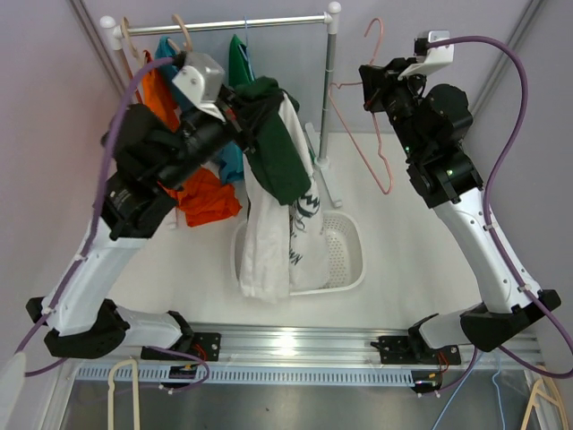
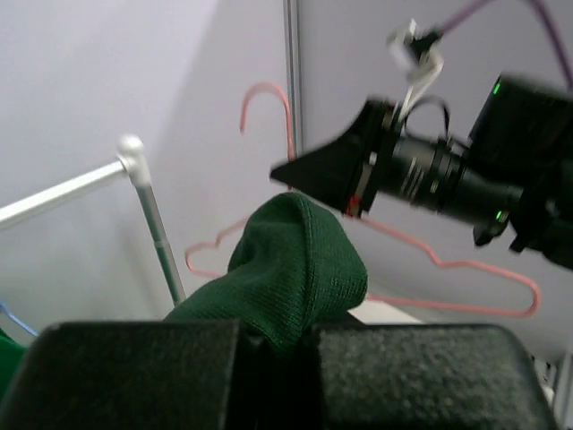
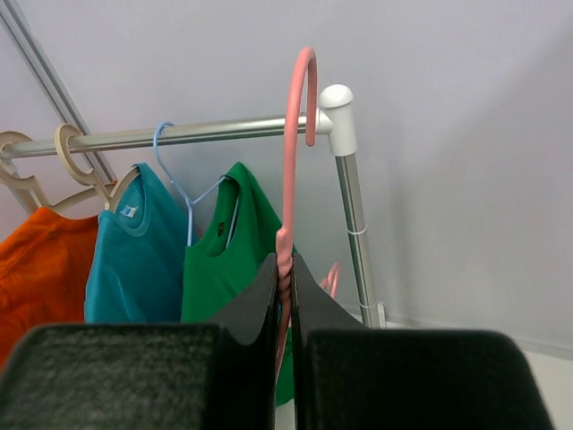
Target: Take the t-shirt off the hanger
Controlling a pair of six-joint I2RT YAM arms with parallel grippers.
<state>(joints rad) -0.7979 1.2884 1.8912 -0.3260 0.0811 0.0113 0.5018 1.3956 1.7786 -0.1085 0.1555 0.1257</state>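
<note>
Our left jaws are clamped on the shirt [image 1: 276, 152], which hangs lengthwise above the basket [image 1: 356, 255], well left of the bare hanger [image 3: 288, 161] pinched upright in our right jaws.

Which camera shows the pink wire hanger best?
Top external: the pink wire hanger shows nearly whole, hook to bottom corner. Left wrist shows it partly behind the right arm. Right wrist shows only its hook and neck, pinched between the fingers.
</note>
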